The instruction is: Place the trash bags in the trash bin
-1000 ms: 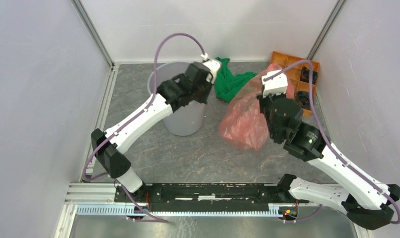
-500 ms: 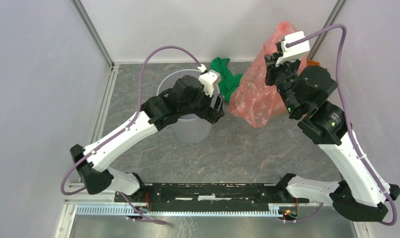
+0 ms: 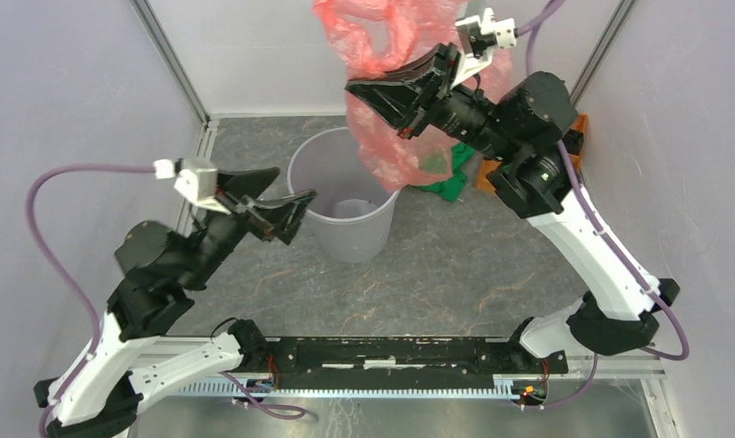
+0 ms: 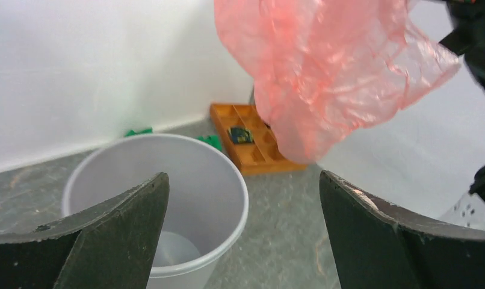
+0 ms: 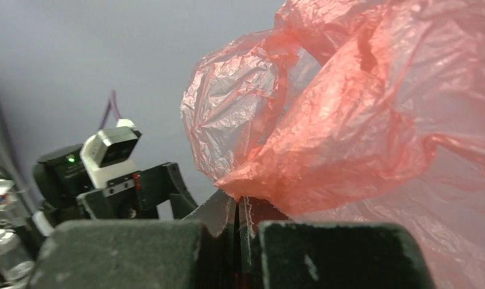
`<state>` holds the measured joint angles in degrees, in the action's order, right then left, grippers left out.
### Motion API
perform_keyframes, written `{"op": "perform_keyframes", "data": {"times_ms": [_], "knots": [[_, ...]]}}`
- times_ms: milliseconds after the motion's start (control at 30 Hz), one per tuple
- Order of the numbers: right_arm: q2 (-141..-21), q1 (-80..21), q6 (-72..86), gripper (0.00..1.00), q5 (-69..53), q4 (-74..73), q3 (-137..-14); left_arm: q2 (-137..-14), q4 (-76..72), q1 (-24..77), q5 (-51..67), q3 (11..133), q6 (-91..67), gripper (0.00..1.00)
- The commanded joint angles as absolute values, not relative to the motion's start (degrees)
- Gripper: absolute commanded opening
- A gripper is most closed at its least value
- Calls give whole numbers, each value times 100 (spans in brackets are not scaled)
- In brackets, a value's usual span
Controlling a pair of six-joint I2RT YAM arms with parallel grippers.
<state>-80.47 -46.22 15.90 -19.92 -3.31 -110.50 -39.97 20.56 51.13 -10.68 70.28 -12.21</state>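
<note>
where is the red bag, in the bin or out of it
Out. The trash bag hangs in the air, pinched in the shut right gripper, higher than the rim of the upright trash bin; the bin's inside shows only bare floor.

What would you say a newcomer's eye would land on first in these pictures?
First, the crinkled red-orange trash bag, held high in the air by the shut right gripper, which pinches its film. Lower down, in the middle of the table, stands the light-grey trash bin, mouth up and the bag not yet in it. The left gripper gapes wide open at the bin's left rim.
</note>
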Motion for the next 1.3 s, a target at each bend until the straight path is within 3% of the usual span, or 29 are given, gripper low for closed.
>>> {"op": "perform_keyframes", "data": {"times_ms": [0,300,467,600,933,1067,1167,1267], "knots": [[-8256,-4727,2781,1,-2515,512,-11627,-3540,1499,5120,-1840,6647,-1131,100],[-7634,-4712,2468,1,-133,14,-10643,-3418,1705,5127,-2136,6756,-1182,100],[-7762,-4659,2089,1,212,-341,-10499,-3590,1782,5124,-2117,6906,-1211,100],[-7922,-4584,1604,1,1166,-800,-10380,-3790,1964,5124,-2128,7063,-1292,100],[-7839,-4490,479,1,2260,-641,-9513,-5308,3102,5111,-3113,7622,-1849,100],[-7899,-4487,232,1,2318,-584,-9656,-6428,3288,4707,-3253,7990,-1884,81],[-8018,-4485,198,1,2146,-650,-9940,-7011,3139,3519,-1889,8136,-2058,71],[-8083,-4486,321,1,1854,-665,-10013,-7370,2949,2981,-1057,8252,-2066,68]]}}
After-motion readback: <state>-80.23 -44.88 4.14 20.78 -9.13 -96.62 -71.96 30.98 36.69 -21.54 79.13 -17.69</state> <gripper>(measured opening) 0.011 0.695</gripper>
